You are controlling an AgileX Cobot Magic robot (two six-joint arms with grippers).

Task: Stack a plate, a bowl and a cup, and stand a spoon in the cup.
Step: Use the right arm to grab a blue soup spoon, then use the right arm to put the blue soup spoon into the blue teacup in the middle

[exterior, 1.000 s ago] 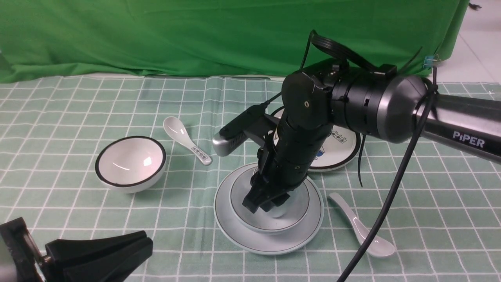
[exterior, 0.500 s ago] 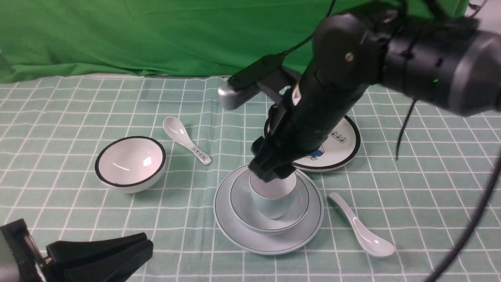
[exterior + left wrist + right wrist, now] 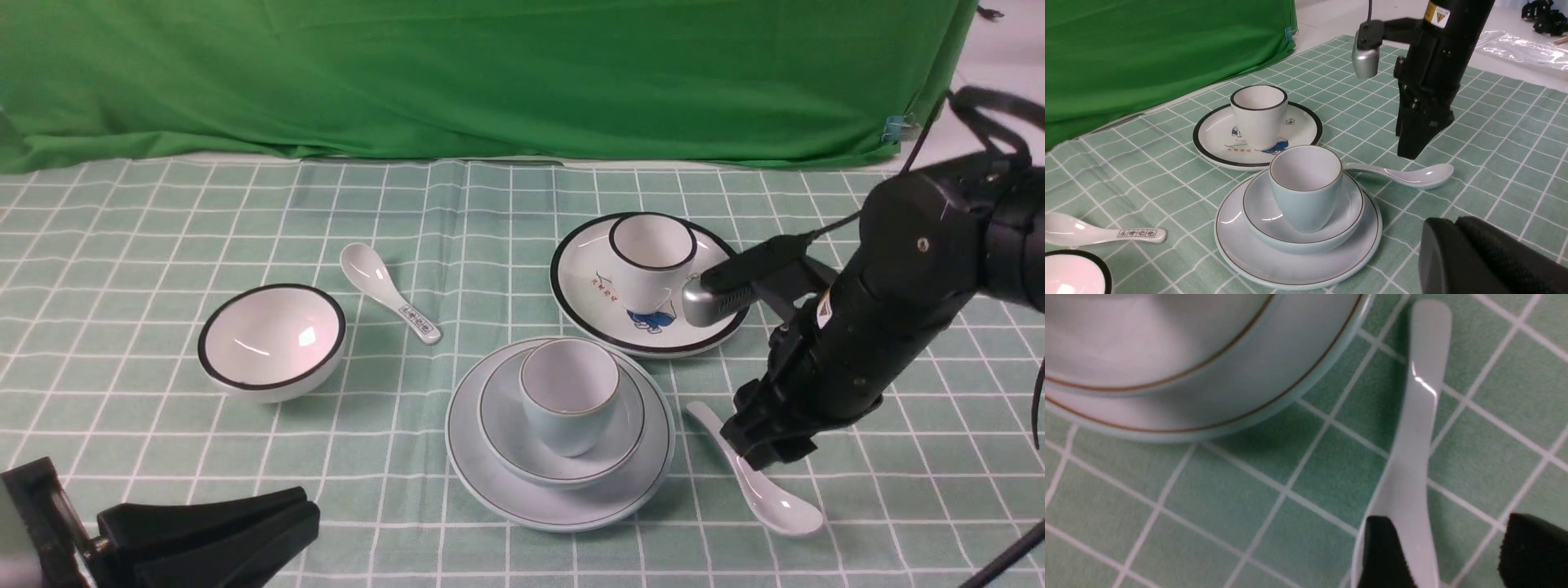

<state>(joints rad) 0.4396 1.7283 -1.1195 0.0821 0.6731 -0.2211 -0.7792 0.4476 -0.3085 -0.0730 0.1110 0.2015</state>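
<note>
left gripper [image 3: 306, 513] is held high at the near-left corner of the desk [image 3: 122, 212], clenched. centre: cup [image 3: 569, 396] upright in the bowl [image 3: 500, 420], bowl on the plate [image 3: 563, 510]. spoon [image 3: 775, 502] lies flat on the cloth just right of the plate, handle end toward the plate rim. right arm [image 3: 914, 269] comes in from the right, wrist pitched steeply down. right gripper [image 3: 767, 449] is low over the spoon handle, jaws released and wide, handle between them, close to one finger [image 3: 1384, 551].

cup [image 3: 569, 392] in bowl [image 3: 622, 425] on plate [image 3: 571, 510] | right gripper [image 3: 767, 453] over spoon [image 3: 780, 506]
</note>
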